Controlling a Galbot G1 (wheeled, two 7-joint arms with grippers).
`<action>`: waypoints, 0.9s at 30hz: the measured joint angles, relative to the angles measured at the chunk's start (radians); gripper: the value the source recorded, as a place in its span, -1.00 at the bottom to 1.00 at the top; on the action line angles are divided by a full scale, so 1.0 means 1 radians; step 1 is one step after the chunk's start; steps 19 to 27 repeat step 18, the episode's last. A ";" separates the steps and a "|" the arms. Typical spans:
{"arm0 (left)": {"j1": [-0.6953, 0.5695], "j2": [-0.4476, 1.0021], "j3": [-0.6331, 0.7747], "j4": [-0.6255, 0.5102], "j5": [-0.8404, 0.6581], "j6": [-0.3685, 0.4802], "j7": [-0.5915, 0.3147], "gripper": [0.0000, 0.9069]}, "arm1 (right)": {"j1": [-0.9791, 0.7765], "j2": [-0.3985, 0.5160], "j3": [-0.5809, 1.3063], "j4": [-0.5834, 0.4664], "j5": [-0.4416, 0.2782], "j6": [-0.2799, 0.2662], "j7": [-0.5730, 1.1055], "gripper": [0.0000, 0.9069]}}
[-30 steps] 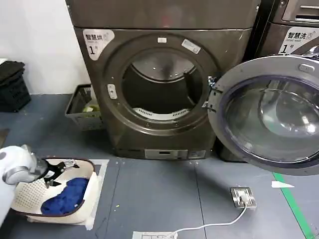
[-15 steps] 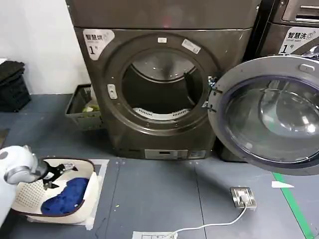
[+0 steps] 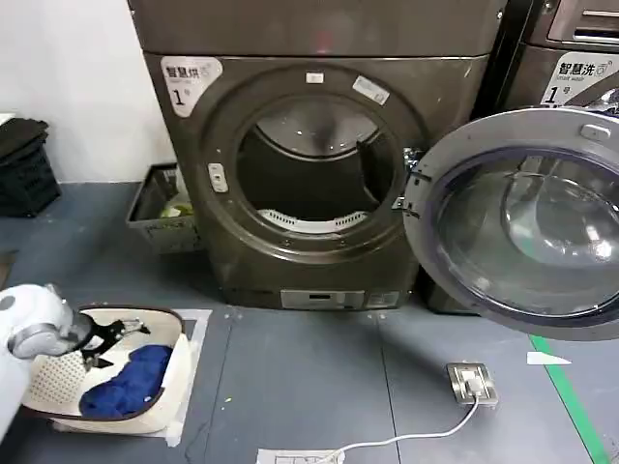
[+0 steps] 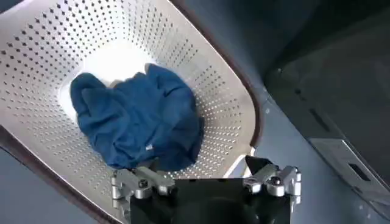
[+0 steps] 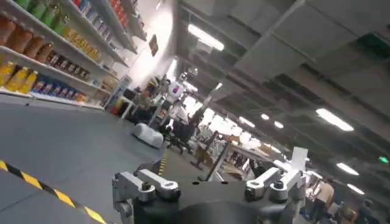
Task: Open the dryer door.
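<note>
The head camera is looking forward and down from well back, taking in the dryer (image 3: 319,184) ahead, its open dryer door (image 3: 517,222) at far right, and the laundry basket (image 3: 58,372) on the floor at near left. The left wrist camera is hanging close above that same laundry basket (image 4: 225,115), facing down onto the blue cloth (image 4: 137,119) both views are sharing. The right wrist camera is facing away, tilted up, across an aisle toward store shelves (image 5: 55,49) and ceiling lights (image 5: 204,36).

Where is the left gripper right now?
In the head view the left gripper hangs low on the left, over the white laundry basket holding blue cloth, well away from the open dryer door.
</note>
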 joint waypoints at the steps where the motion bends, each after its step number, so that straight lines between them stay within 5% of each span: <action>1: -0.001 0.002 0.000 0.003 -0.001 0.000 0.000 1.00 | 0.001 0.000 0.001 -0.001 0.000 0.000 0.000 1.00; 27: 0.005 0.003 0.003 0.008 0.004 0.000 0.002 1.00 | 0.001 0.003 0.000 -0.003 -0.001 0.003 0.000 1.00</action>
